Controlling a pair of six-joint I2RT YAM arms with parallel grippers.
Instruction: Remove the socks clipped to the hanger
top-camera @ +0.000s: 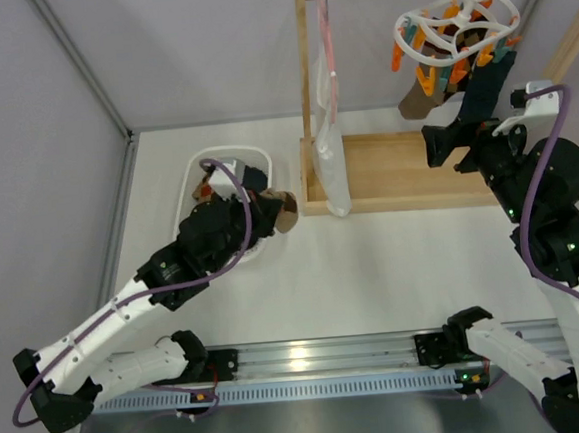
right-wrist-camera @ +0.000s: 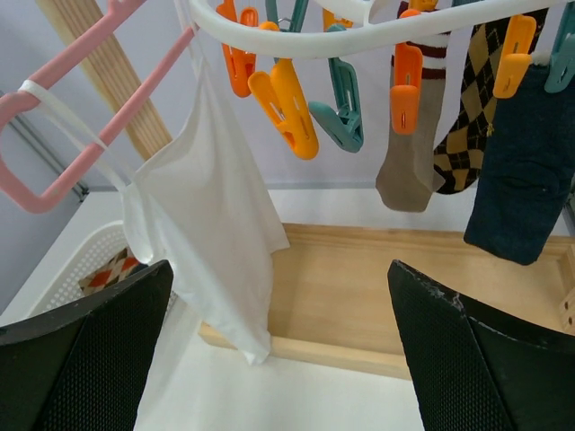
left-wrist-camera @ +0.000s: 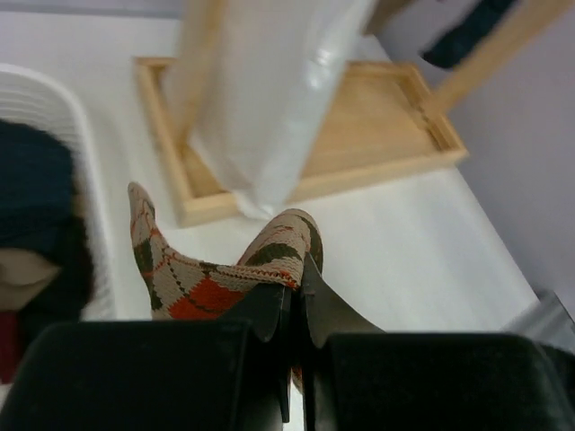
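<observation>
Below the hanger (right-wrist-camera: 296, 45) and its three clipped socks (right-wrist-camera: 409, 153), the right claw (right-wrist-camera: 278, 269) gapes empty; it should grip the navy sock (right-wrist-camera: 526, 171) high. The left claw (left-wrist-camera: 296, 296) pinches an argyle sock (left-wrist-camera: 269, 260), seemingly by the basket (top-camera: 255, 159).

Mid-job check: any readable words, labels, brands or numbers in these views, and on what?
None: no readable text in any view.
The hanger, hanging socks, white bag, wooden tray, basket and the argyle sock held by the left end effector show no print.
</observation>
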